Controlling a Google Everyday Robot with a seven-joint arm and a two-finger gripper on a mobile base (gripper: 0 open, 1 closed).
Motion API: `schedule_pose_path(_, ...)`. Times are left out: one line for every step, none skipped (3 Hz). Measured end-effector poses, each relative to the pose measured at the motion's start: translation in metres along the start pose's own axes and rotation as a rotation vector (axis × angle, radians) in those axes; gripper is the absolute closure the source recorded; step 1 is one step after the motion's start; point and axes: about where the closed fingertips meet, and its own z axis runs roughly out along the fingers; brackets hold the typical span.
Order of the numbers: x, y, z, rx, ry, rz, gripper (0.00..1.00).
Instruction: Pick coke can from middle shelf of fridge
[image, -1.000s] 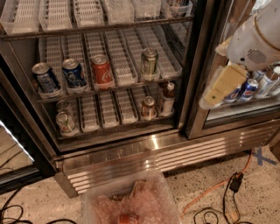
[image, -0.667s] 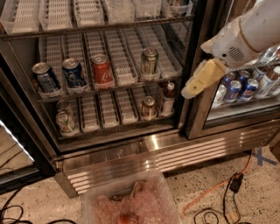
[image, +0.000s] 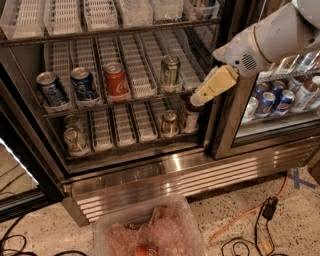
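In the fridge (image: 165, 172), middle shelf (image: 143, 75) holds coke can (image: 116, 81); tool (image: 197, 99) by shelf's right end, open.

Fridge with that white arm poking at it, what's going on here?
A robot with one white arm is after the coke can on the middle shelf of the open fridge. Its pincer hangs at the shelf's right end, pointing down and left. It holds nothing and is well apart from the can, which stands upright with blue cans to its left and a greenish-gold can to its right. The pick is not yet done.
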Motion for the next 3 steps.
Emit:
schedule_pose_path(-0.017,0.004,0.012,-0.046,-0.074,-0.002,0.0)
schedule_pose_path(-0.052,0.009,0.051,-0.095,-0.142,-0.029,0.0)
schedule_pose_path(-0.084,0.021,0.098,-0.166,-0.194,-0.058,0.0)
